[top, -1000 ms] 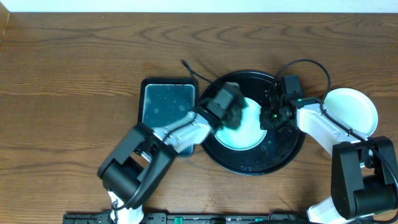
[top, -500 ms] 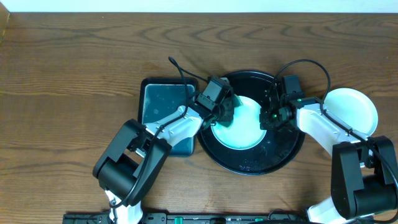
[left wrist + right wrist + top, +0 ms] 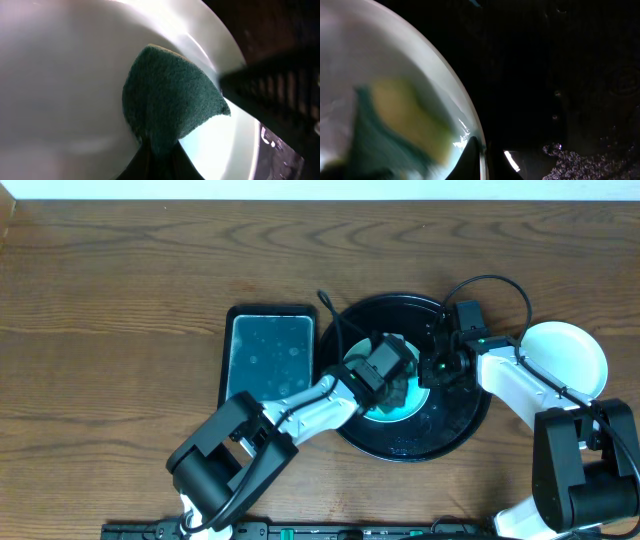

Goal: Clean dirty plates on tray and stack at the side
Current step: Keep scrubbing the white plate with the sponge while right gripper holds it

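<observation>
Tabletop (image 3: 120, 280) is bearing tray (image 3: 455, 425); left gripper (image 3: 156, 159), clenching sponge (image 3: 167, 100), is sweeping back over plate (image 3: 60, 85) from its left edge, scrubbing unfinished, while right gripper (image 3: 476, 155) is pinching the rim.

Overhead: straight down, distant, whole table (image 3: 120, 280). Wrist views: very close, oblique, sharing mint plate (image 3: 60, 75) and sponge (image 3: 170, 105).

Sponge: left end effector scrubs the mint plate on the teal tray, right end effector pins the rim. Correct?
Wrong tray. The overhead view shows the mint plate on the round black tray, teal tray beside it. Rest holds: left end effector grips the sponge, right end effector pins the rim.
</observation>
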`<state>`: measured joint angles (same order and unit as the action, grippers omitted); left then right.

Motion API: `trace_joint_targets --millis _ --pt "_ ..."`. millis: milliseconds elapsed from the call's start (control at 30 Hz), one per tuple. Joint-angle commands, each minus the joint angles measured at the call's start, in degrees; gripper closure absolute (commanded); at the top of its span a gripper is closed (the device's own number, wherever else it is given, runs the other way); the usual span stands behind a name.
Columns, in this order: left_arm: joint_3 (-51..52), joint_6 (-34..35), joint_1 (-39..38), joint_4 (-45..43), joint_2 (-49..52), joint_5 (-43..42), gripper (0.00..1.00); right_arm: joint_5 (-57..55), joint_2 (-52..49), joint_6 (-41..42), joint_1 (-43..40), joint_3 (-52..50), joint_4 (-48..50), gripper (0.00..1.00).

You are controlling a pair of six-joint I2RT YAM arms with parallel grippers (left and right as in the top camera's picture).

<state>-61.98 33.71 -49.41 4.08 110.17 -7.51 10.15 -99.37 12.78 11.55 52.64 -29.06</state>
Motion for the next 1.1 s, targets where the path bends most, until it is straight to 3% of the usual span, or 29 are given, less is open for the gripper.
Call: trace_joint_targets --millis 0,333,633,1067 --pt "2.6 1.73 -2.36 2.51 3.19 -5.9 0.92 -1.77 -2.64 -0.68 0.87 -2.19 -0.48 0.98" --pt "2.6 1.53 5.22 2.45 3.19 7.85 0.92 -1.77 -2.64 -0.68 0.87 -2.19 -0.48 0.98" --pt "2.6 1.53 15.45 2.4 3.19 6.51 0.92 -1.77 -2.64 -0.68 0.87 -2.19 -0.48 0.98" --pt "2.6 1.53 16.5 2.99 2.93 0.39 0.92 -1.77 -2.64 -0.68 0.87 -2.19 -0.5 0.98"
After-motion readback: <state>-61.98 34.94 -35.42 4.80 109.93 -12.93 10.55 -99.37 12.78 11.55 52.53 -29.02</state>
